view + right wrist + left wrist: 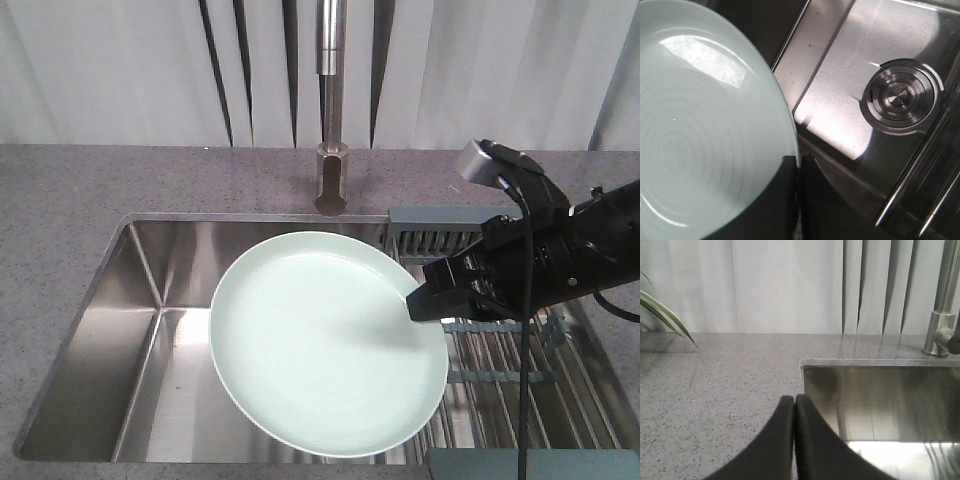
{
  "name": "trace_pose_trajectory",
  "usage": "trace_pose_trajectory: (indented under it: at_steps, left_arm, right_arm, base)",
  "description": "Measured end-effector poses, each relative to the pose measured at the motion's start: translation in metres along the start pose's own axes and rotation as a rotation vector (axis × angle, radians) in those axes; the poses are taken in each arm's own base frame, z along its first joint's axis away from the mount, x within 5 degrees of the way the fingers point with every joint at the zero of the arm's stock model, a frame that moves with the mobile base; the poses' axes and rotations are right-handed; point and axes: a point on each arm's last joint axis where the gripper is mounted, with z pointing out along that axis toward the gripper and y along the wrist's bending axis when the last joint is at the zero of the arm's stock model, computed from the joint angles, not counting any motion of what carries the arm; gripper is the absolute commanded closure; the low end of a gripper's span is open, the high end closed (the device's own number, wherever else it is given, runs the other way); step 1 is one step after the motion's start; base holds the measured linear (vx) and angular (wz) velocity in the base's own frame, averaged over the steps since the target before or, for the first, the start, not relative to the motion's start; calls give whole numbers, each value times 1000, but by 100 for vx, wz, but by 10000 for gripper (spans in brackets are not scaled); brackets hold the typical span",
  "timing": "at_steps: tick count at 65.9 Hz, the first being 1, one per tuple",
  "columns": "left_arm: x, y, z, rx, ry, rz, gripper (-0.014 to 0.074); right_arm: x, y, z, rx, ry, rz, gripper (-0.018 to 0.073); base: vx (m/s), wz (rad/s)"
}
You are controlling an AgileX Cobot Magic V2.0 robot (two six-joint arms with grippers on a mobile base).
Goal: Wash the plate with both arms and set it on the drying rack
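Note:
The pale mint-green plate hangs over the steel sink, tilted, its face toward the front camera. My right gripper is shut on the plate's right rim; the black right arm reaches in from the right above the drying rack. In the right wrist view the plate fills the left side and my right gripper pinches its edge. My left gripper is shut and empty, above the counter at the sink's left rim. It does not show in the front view.
The steel sink basin lies below the plate, its drain showing in the right wrist view. The tall steel tap stands behind the sink. Grey speckled counter surrounds it. A plant leaf hangs at far left.

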Motion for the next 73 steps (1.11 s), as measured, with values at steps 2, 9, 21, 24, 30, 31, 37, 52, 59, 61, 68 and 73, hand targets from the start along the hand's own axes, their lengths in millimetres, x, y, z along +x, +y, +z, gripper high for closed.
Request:
trace_pose_trajectory:
  at_steps: [2, 9, 21, 24, 30, 31, 37, 52, 59, 61, 68, 73]
  left_arm:
    - [0, 0, 0, 0, 0, 0, 603]
    - [0, 0, 0, 0, 0, 0, 603]
    - [0, 0, 0, 0, 0, 0, 603]
    - [0, 0, 0, 0, 0, 0, 603]
    - [0, 0, 0, 0, 0, 0, 603]
    - [0, 0, 0, 0, 0, 0, 603]
    - [0, 0, 0, 0, 0, 0, 603]
    - [0, 0, 0, 0, 0, 0, 603]
    - [0, 0, 0, 0, 0, 0, 603]
    - [0, 0, 0, 0, 0, 0, 603]
    - [0, 0, 0, 0, 0, 0, 603]
    - [0, 0, 0, 0, 0, 0, 603]
  right_arm:
    - [0, 0, 0, 0, 0, 0, 568]
    - [0, 0, 0, 0, 0, 0, 568]
    - [0, 0, 0, 0, 0, 0, 568]
    - [0, 0, 0, 0, 0, 0, 568]
    - [0, 0, 0, 0, 0, 0, 568]
    - [0, 0, 0, 0, 0, 0, 568]
    - [0, 0, 0, 0, 0, 0, 568]
    - [0, 0, 0, 0, 0, 0, 568]
    - [0, 0, 0, 0, 0, 0, 568]
    - [0, 0, 0, 0, 0, 0, 568]
    - [0, 0, 0, 0, 0, 0, 568]
    - [0, 0, 0, 0, 0, 0, 568]
  base:
    - [2, -5]
    - [2, -5]
    - [2, -4]
    - [2, -5]
    - [1, -5]
    - [1, -4]
    - [1, -3]
    - [1, -4]
    - [1, -5]
    - [1, -3]
    - [0, -1]
    - [0, 0]
